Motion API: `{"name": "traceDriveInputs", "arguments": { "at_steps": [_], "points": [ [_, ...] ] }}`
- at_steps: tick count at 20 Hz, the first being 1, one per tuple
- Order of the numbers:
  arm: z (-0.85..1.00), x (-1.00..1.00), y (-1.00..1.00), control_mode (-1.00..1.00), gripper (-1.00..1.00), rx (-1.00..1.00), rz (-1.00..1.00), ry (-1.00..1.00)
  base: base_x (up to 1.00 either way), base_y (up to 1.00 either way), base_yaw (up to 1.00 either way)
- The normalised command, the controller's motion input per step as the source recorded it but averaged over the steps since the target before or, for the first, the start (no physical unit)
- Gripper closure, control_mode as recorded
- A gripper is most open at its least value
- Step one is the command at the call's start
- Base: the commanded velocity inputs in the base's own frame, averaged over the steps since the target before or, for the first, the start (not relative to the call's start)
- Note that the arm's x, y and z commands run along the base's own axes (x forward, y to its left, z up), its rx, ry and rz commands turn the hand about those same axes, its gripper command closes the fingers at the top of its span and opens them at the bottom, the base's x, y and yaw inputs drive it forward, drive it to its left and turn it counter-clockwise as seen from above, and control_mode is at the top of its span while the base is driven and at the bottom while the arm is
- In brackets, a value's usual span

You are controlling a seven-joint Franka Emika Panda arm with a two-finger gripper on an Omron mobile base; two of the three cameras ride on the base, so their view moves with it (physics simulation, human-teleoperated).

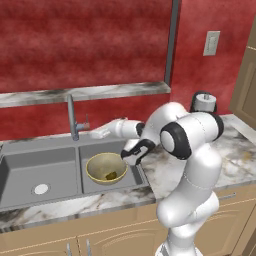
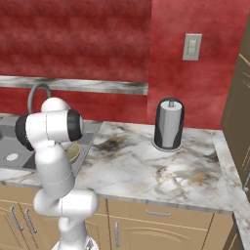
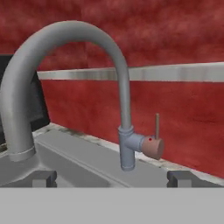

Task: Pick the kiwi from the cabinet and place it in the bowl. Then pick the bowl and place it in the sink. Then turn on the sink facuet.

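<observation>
Fingers [image 3: 112,178]: apart, nothing held, aimed at faucet lever, prob. for turn-on step. Worktop [image 1: 165,170]: marbled, frames sink. Sink [image 1: 50,172]: right basin holds bowl. Sink facuet [image 3: 124,109]: lever upright, just ahead. Bowl [image 1: 97,164]: w/ kiwi [image 1: 110,175] inside.

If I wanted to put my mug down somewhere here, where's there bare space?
The marbled counter between the sink and the paper-towel holder is bare, as is the left basin. The right basin is crowded: the bowl with the kiwi fills it.
</observation>
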Motion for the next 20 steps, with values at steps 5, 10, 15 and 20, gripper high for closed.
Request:
{"name": "traceDriveInputs", "arguments": {
  "at_steps": [5, 10, 15, 20],
  "points": [
    [-0.32, 0.45, 0.0, -1.0, -1.0, 0.1, 0.0, -0.02, 0.0, 0.0, 0.0],
    [-0.04, 0.4, 0.0, -1.0, -1.0, 0.06, 0.0, -0.09, 0.0, 0.0, 0.0],
    [0.0, 0.32, -0.08, -1.0, -1.0, 0.03, 0.0, -0.12, 0.0, 0.0, 0.0],
    [-0.19, 0.43, -0.03, -1.0, -1.0, 0.0, 0.01, -0.1, 0.0, 0.0, 0.0]
  ]
}}
